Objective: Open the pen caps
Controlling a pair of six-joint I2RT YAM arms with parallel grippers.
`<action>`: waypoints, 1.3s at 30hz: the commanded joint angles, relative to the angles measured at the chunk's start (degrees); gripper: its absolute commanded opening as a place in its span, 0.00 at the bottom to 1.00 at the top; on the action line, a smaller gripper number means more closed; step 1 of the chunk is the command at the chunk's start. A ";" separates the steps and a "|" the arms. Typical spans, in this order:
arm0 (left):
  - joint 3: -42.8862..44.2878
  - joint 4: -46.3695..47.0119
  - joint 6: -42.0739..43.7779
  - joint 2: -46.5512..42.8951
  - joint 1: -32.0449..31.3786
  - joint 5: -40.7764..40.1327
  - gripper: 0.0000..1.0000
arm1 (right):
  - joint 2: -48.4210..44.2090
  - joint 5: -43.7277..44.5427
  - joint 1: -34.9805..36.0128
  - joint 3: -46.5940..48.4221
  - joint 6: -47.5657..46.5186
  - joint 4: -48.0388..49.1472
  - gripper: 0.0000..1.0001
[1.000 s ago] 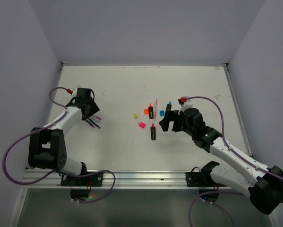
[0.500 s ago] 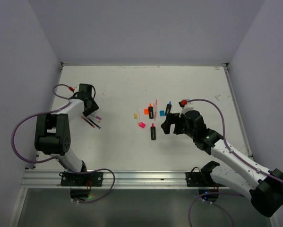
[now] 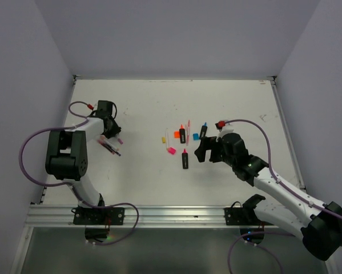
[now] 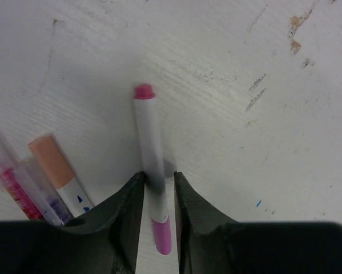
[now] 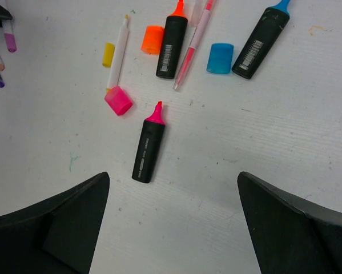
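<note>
My left gripper point(image 4: 159, 178) is down on the table with its jaws narrowly open astride a thin white pen point(image 4: 148, 137). That pen's white barrel lies between the fingers, and a slim gap shows on the right side. In the top view the left gripper point(image 3: 115, 135) sits at the left by a small cluster of pens point(image 3: 111, 147). My right gripper point(image 5: 172, 182) hovers wide open and empty above an uncapped pink highlighter point(image 5: 148, 153). Loose caps lie near it: pink point(image 5: 118, 101), orange point(image 5: 152, 40), blue point(image 5: 220, 58) and yellow point(image 5: 108, 55).
Beside the white pen lie a peach-capped pen point(image 4: 53, 165) and clear-barrelled pens point(image 4: 13, 182). An orange highlighter point(image 5: 172, 43), a blue highlighter point(image 5: 260, 41), a thin white pen point(image 5: 118, 54) and a thin pink pen point(image 5: 192, 48) lie uncapped at the table's middle.
The left arm has swung round and lowered its gripper over the white pen, jaws narrowing. The right gripper shifted slightly and stays wide open.
</note>
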 commanded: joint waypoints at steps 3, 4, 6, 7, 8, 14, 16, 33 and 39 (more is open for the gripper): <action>1.96 2.20 4.39 3.20 -2.76 4.29 0.21 | 0.91 0.30 -0.20 0.73 -0.58 1.49 0.98; 2.05 2.29 5.01 3.46 -3.38 4.55 0.19 | 1.17 0.12 -0.20 0.99 -0.75 1.41 0.98; 2.14 2.90 6.68 3.90 -5.14 5.69 0.08 | 1.87 -0.67 -0.20 2.04 -1.37 1.41 0.98; 2.14 3.17 7.29 3.90 -5.76 6.04 0.05 | 2.05 -1.19 -0.11 2.40 -1.63 1.40 0.98; 2.06 3.52 8.86 3.64 -6.28 6.48 0.01 | 2.31 -1.46 -0.20 2.75 -1.63 1.32 0.98; 2.41 5.01 17.64 -1.27 -10.41 8.68 0.00 | 3.98 -3.57 -0.20 6.96 -2.78 0.09 0.98; 1.88 6.50 20.55 -5.05 -11.91 12.62 0.00 | 4.77 -5.31 -0.20 9.60 -2.86 -1.05 0.98; -1.81 11.61 41.22 -25.80 -26.15 37.07 0.00 | 17.69 -16.48 -1.08 30.96 13.20 -3.27 0.92; -0.15 10.38 43.59 -26.33 -28.96 38.30 0.00 | 21.65 -18.16 -1.08 32.81 17.17 -0.45 0.88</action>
